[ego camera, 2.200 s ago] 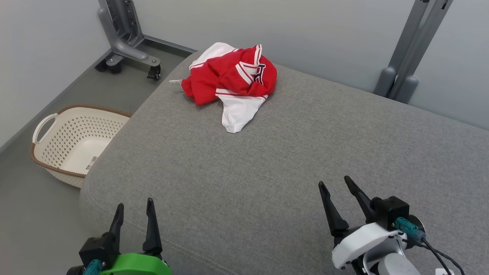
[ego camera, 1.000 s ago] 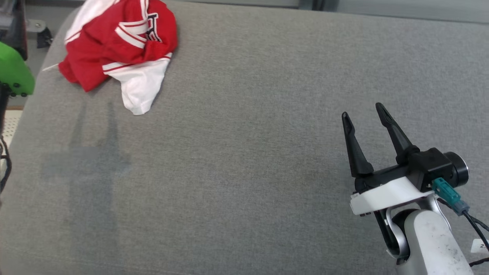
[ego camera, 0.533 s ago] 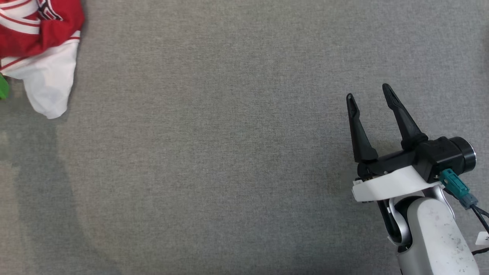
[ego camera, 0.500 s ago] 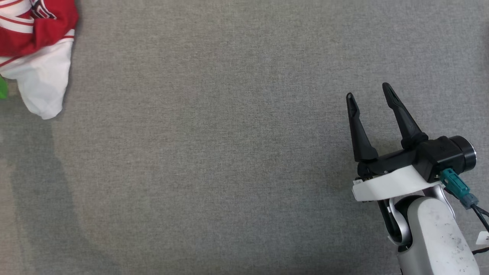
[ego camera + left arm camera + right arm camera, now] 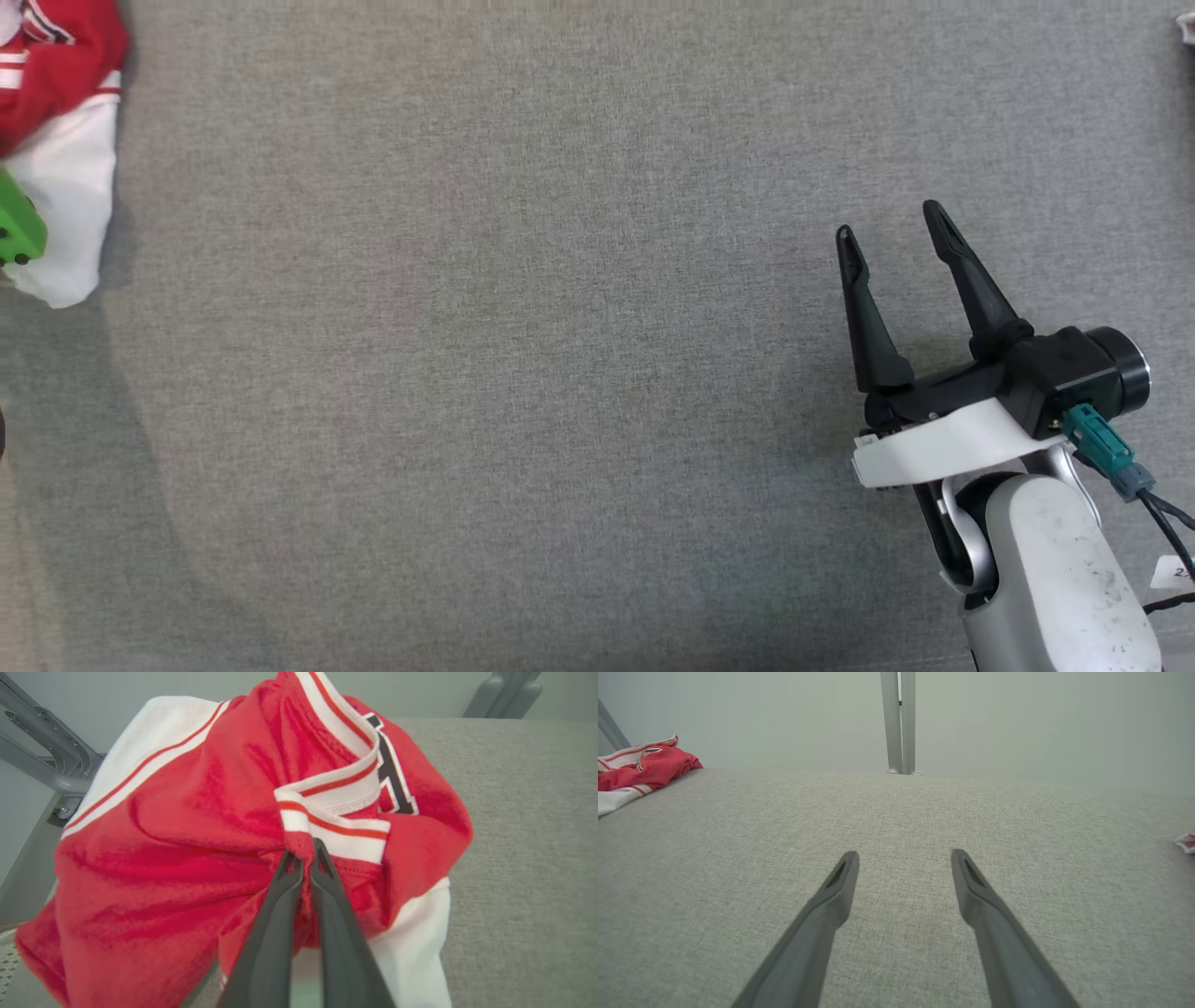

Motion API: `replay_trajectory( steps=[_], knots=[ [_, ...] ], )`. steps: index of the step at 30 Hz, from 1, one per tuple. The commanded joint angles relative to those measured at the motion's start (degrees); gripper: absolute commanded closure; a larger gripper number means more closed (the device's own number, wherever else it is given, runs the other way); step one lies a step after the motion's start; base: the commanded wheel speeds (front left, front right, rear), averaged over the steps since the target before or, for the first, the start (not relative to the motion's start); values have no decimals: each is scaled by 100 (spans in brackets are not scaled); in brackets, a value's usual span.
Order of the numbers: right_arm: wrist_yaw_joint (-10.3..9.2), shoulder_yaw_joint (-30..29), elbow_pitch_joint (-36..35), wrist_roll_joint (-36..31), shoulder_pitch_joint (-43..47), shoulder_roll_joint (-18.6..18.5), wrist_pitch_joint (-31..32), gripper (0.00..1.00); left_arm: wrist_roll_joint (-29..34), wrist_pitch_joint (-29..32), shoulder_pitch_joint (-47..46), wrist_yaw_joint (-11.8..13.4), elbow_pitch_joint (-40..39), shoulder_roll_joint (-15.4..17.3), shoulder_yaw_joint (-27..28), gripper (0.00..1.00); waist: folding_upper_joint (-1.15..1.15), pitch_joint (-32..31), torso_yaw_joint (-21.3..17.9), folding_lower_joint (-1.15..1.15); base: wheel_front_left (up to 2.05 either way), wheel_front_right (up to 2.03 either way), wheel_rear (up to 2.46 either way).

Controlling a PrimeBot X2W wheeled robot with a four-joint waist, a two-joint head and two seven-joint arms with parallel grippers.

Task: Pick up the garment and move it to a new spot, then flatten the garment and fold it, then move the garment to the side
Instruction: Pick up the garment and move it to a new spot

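Note:
The garment [image 5: 187, 826] is a crumpled red and white jersey with striped trim and a dark letter. In the left wrist view my left gripper [image 5: 303, 851] is shut on a red fold just below the striped band. The head view has the garment [image 5: 65, 177] at its left edge, with the green part of my left wrist [image 5: 17, 229] against it. My right gripper [image 5: 892, 233] hovers open over bare grey cloth at the right, far from the garment [image 5: 640, 772].
A grey fabric surface [image 5: 513, 373] spreads under everything. Grey metal stand legs [image 5: 42, 760] rise behind the garment, and a twin post [image 5: 898, 723] stands past the far edge. A small white and red scrap [image 5: 1184, 842] lies at the right edge.
The camera has swung, so the garment has slid toward the picture's left edge. My left gripper has shut on the garment. The right gripper stays open.

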Motion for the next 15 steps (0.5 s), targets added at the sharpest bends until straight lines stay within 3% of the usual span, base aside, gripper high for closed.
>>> replay_trajectory(
  steps=[1, 8, 15],
  knots=[
    [-9, 5, 52, 43, -64, -8, -64, 0, -73, -68, -49, -9, 7, 66, -43, 100, 0, -250, 47, -1, 0, 0, 0],
    [-9, -20, 358, 172, 108, -11, -173, 0, -166, -236, 28, -9, -192, 179, -508, 100, 0, -971, 30, -1, 0, 0, 0],
    [-9, -153, 737, 372, 387, -10, -304, 0, -415, -308, -72, -9, -713, 74, -1023, 100, 0, -1895, -59, -1, 0, 0, 0]
  ],
)
